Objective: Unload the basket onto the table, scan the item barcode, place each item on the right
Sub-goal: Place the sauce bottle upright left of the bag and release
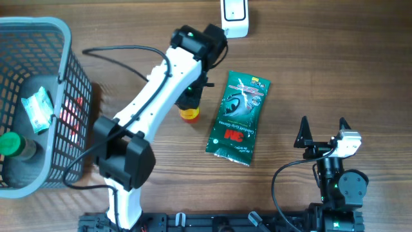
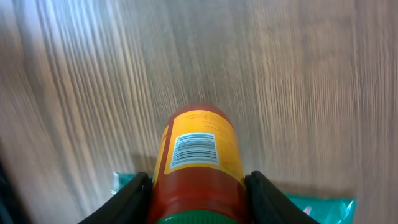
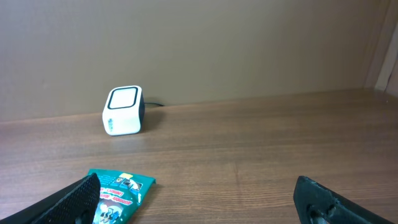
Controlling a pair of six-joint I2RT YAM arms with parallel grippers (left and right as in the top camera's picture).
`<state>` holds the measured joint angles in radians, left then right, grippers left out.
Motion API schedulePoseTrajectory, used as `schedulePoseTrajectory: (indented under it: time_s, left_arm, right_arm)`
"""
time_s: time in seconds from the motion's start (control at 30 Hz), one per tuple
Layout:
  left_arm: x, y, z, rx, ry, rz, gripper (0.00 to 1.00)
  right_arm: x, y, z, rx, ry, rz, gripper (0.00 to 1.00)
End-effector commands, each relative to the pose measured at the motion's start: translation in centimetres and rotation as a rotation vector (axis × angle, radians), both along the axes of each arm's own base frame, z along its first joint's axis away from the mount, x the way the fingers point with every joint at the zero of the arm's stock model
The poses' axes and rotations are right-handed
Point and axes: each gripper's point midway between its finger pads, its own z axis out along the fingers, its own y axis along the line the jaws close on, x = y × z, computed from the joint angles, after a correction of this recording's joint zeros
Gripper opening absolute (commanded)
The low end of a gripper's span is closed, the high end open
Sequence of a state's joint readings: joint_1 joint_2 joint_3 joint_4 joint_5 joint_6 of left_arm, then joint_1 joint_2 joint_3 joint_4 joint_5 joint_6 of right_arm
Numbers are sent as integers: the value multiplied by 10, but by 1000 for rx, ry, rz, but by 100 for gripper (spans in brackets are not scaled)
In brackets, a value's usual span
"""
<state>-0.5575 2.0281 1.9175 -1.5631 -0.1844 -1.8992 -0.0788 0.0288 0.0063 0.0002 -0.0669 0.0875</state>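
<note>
**Overhead and wrist views, scan in progress.** The left gripper (image 2: 199, 198) is clamping a red-and-yellow bottle (image 2: 198, 155) between its two black fingers (image 2: 134, 198), near the centre of the overhead frame. The bottle's barcode label (image 2: 194, 149) is facing the wrist camera, with the bare wooden table (image 2: 298, 74) beyond it.

The white scanner (image 1: 234, 15) is sitting at the top edge of the overhead frame, just right of centre and apart from the bottle. A green glove packet (image 1: 239, 117) is lying flat to the right of the bottle, in mid-frame. The right gripper (image 1: 322, 132) is waiting at lower right, jaws wide apart with nothing between them. A grey basket (image 1: 76, 84) is occupying the left edge, holding a green-capped bottle (image 1: 11, 143) and a small pale-green packet (image 1: 37, 109).

Progress, as judged: the item is in hand, so the grasp is done. The bottle is not yet in front of the scanner, so presenting the code and getting a read are remaining.
</note>
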Motion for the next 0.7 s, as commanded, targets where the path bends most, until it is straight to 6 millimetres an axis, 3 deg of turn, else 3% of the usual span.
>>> schedulePoseTrajectory:
  time_s: [0.0,0.07,0.27,0.4,0.53,0.6,0.67]
  left_arm:
    - [10,-2,-6,32,-104,254,34]
    - [14,-3,-7,26,-123,255,29]
    - [21,0,-11,31,-145,261,34]
    - [12,-7,-37,-6,-93,266,43]
    - [4,-19,-56,-68,-41,274,45]
    - [2,-24,-55,-93,-27,276,75]
    - [0,-29,-49,-130,-19,275,94]
  right_arm:
    - [0,2,0,-9,-1,7,100]
    - [0,2,0,-9,-1,7,100]
    - [0,2,0,-8,-1,7,100]
    - [0,2,0,-8,-1,7,100]
    - [0,1,0,-9,-1,7,100]
    - [0,2,0,-8,-1,7,100]
    - [0,2,0,-9,-1,7,100]
